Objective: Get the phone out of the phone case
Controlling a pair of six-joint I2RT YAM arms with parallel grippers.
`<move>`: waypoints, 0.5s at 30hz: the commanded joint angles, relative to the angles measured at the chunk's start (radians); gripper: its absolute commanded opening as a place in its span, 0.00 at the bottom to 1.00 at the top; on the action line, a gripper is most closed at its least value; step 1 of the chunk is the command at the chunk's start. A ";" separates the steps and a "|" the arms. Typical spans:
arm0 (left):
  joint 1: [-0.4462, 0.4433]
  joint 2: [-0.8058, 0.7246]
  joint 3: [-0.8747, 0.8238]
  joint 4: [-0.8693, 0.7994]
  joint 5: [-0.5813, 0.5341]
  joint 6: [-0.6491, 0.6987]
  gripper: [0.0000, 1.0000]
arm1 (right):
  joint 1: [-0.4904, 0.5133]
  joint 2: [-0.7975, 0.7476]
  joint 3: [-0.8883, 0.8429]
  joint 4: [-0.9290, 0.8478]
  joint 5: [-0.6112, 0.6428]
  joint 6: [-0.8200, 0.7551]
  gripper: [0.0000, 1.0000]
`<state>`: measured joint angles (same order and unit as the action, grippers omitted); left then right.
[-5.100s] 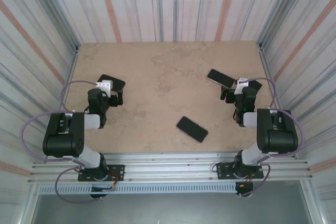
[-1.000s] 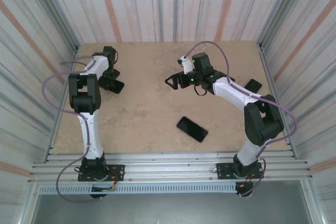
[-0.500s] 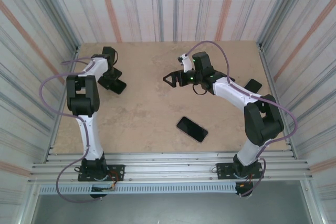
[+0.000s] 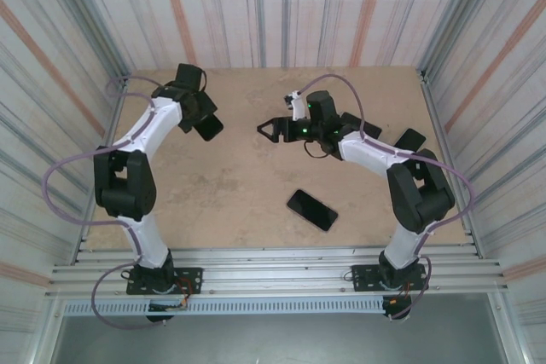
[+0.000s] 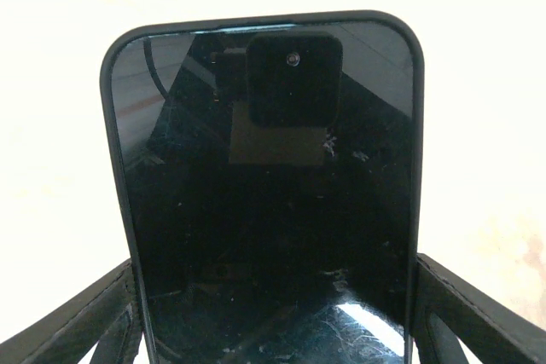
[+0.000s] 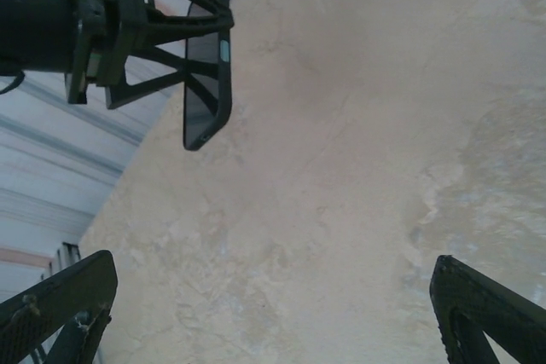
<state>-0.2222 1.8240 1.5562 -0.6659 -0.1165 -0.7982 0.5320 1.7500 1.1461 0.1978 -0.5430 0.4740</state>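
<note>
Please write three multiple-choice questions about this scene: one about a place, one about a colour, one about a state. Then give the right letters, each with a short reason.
1. Where does the loose phone lie?
A) in the far left corner
B) on the near half of the table, right of centre
C) against the back wall

2. What colour is the case around the held phone?
A) red
B) white
C) black

3. In what state is the right gripper?
A) open and empty
B) shut on a phone
C) shut on a cable

Answers:
1 B: the top view shows it flat on the table, near the front and right of centre.
2 C: the left wrist view shows a black rim.
3 A: its fingers stand apart with nothing between them.
</note>
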 commanded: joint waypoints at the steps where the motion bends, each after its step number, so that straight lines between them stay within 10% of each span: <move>1: -0.045 -0.065 -0.020 0.041 0.019 0.076 0.65 | 0.021 0.029 0.001 0.068 0.020 0.093 0.94; 15: -0.201 -0.128 -0.034 0.091 0.046 0.112 0.65 | 0.071 0.137 0.042 0.189 -0.021 0.218 0.63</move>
<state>-0.4099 1.7679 1.5215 -0.6174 -0.0731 -0.7097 0.5961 1.8603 1.1511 0.3538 -0.5518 0.6521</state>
